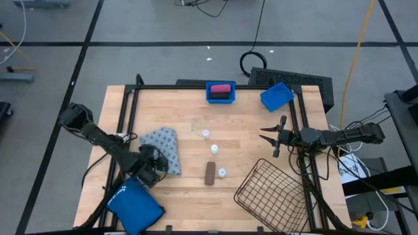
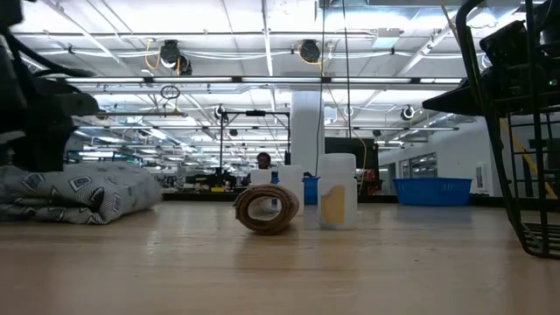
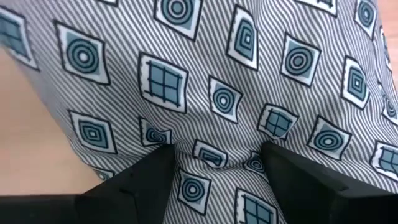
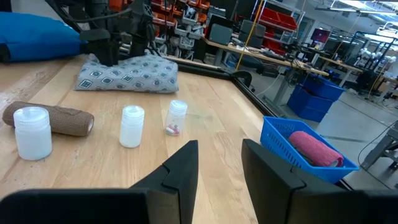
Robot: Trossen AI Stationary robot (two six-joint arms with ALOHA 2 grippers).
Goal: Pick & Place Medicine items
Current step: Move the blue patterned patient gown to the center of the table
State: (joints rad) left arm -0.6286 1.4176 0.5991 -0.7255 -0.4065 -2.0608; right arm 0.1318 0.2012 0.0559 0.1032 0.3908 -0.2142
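Two containers of size sit on the wooden table (image 1: 189, 124): a black wire basket (image 1: 271, 196) tilted at the near right corner, with nothing visible inside it, and a blue plastic bin (image 1: 220, 92) at the far edge holding one pink and one black oblong container (image 1: 221, 87). A second, smaller blue bin (image 1: 277, 96) lies tipped near the far right corner; its contents cannot be made out. A large blue pouch (image 1: 135, 205), smooth and soft, rests at the near left corner.

The grey-blue patterned soft pack (image 1: 163, 147) lies left of centre, a limp striped cloth printed with squares and rings. The left gripper (image 3: 214, 165) is down on its near edge, fingers (image 3: 140, 183) spread fairly wide with a fold of the cloth bunched between them and both tips pressing the fabric.

The brown oblong container (image 1: 209, 173), rough-surfaced and round in section, lies on its side near the table's middle. Three tiny white vials (image 1: 213, 149) stand upright around it, one close beside its near end.

The right gripper (image 1: 269, 137) hovers by the right edge, well apart from the vials, fingers partly parted and holding nothing.
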